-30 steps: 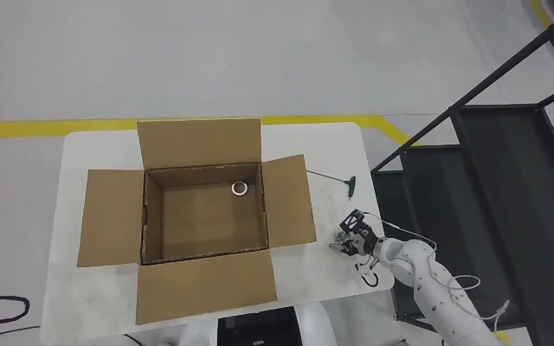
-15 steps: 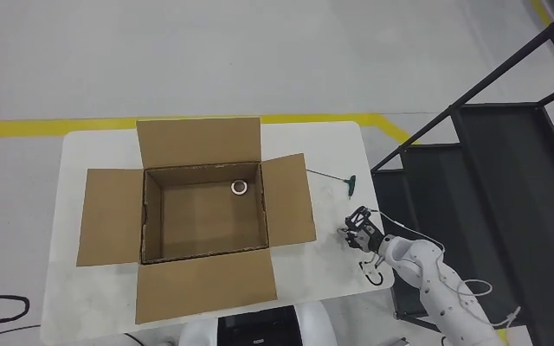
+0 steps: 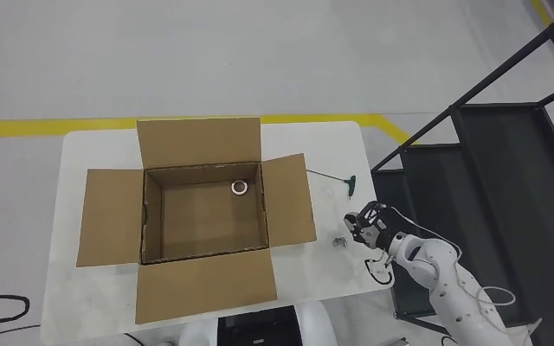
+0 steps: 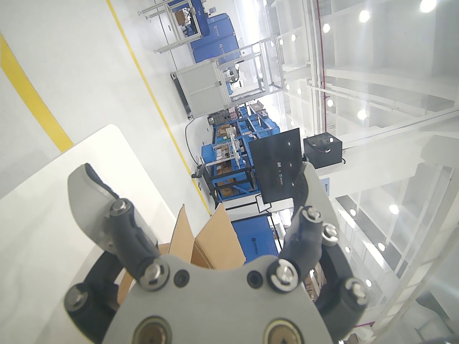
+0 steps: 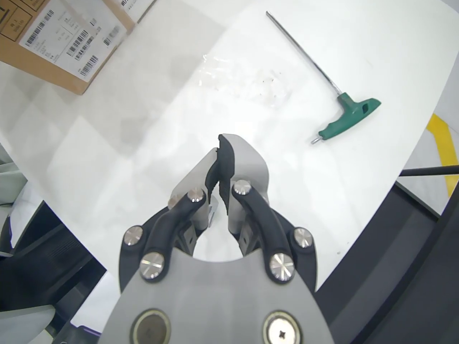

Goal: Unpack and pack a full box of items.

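The open cardboard box (image 3: 203,212) stands in the middle of the white table (image 3: 329,147), with a roll of tape (image 3: 238,186) inside by its far right corner. My right gripper (image 3: 357,223) hovers at the table's near right part, right of the box. Its fingers (image 5: 226,152) are shut with nothing seen between them. A small grey item (image 3: 342,241) lies on the table just beside it. A clear plastic bag (image 5: 247,82) lies ahead of the fingertips. My left gripper (image 4: 199,184) is open and empty, pointing up past the box flaps (image 4: 208,238).
A T-handle hex key with a green grip (image 3: 333,179) (image 5: 349,116) lies right of the box near the table's right edge. Dark metal stairs (image 3: 485,199) stand close beside that edge. The box's four flaps are spread flat over the table.
My right gripper has risen from the table. The small grey item stays on the table where the gripper was.
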`<action>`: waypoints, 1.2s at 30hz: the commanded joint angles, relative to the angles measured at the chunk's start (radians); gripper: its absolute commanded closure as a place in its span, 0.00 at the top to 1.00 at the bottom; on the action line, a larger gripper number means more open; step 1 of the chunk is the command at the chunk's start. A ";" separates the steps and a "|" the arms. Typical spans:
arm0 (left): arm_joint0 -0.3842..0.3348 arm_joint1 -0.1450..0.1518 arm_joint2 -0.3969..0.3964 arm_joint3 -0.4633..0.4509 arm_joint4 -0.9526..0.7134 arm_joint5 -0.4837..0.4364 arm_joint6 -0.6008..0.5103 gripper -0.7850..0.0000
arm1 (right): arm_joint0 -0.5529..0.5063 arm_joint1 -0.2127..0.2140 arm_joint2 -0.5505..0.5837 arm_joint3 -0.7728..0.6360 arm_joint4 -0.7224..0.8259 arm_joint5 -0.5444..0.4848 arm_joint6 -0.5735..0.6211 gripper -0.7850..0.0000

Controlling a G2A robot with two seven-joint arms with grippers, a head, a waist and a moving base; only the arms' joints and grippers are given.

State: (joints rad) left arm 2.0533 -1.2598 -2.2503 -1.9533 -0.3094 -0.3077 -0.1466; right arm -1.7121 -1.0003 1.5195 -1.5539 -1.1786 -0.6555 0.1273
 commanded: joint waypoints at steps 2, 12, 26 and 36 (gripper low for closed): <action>0.000 0.000 0.000 0.000 0.000 0.000 0.000 1.00 | -0.013 0.008 0.018 -0.014 -0.030 -0.076 -0.004 1.00; 0.000 0.000 0.000 0.000 0.000 0.000 0.000 1.00 | -0.079 0.032 0.054 -0.066 -0.280 -0.152 -0.064 1.00; 0.000 0.000 0.000 0.000 0.000 0.000 0.000 1.00 | -0.040 0.029 -0.009 -0.042 -0.310 -0.159 -0.132 1.00; -0.063 -0.001 0.049 -0.063 0.072 0.073 0.021 1.00 | -0.040 0.029 -0.009 -0.042 -0.310 -0.159 -0.132 1.00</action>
State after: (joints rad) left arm 2.0076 -1.2598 -2.2264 -2.0150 -0.2655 -0.2438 -0.1326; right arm -1.7524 -0.9711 1.5100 -1.5957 -1.4889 -0.8145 -0.0046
